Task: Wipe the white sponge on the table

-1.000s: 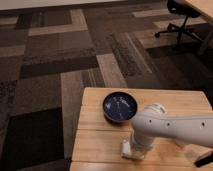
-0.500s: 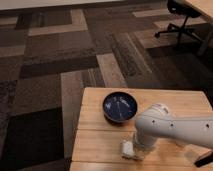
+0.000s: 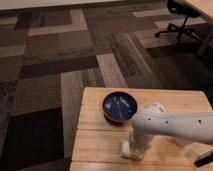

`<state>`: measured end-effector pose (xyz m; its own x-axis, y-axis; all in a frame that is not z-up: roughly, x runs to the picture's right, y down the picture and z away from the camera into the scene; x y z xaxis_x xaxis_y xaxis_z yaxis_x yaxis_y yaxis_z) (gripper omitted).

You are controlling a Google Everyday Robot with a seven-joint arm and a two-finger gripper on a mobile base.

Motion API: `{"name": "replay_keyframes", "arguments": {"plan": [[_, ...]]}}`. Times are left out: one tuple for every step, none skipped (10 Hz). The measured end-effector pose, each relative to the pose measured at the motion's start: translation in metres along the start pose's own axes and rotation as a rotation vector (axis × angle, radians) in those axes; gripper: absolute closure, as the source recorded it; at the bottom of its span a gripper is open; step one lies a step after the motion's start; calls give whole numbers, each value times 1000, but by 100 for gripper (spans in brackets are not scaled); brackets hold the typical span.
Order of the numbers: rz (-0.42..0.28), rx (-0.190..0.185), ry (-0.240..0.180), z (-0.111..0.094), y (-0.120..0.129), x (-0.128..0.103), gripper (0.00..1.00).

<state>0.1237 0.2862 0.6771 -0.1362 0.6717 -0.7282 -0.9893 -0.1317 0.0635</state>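
Pincer [image 3: 134,148] is down over the worktop [image 3: 95,145], fingers drawn together, its tip on the white sponge [image 3: 126,149]. The sponge lies flat on the wood and juts out to one side of the wrist. I cannot tell from here whether it is actually gripped. Just behind, apart from the sponge, stands the blue bowl [image 3: 120,107]. Patterned carpet [image 3: 60,65] lies beyond.

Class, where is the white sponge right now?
Lower centre of the camera view: the sponge lies on the table towards its left side, under the gripper, in front of the bowl.
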Motion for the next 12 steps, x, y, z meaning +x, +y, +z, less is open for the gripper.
{"name": "replay_keyframes", "arguments": {"plan": [[-23,4,-6,-1,4,-7,100],[-45,7,-7,2,9,-15,100],[-62,13,-7,6,10,-25,100],[-72,23,-14,6,8,-33,100],[-74,47,-32,0,0,-41,100],[-56,84,-67,-16,-17,-49,100],[-34,114,-79,-25,-30,-49,100],[-2,141,-80,-29,-45,-42,100],[20,153,-74,-29,-52,-35,100],[35,157,-66,-27,-56,-30,100],[35,153,-65,-26,-50,-28,100],[31,144,-67,-25,-43,-29,100]]}}
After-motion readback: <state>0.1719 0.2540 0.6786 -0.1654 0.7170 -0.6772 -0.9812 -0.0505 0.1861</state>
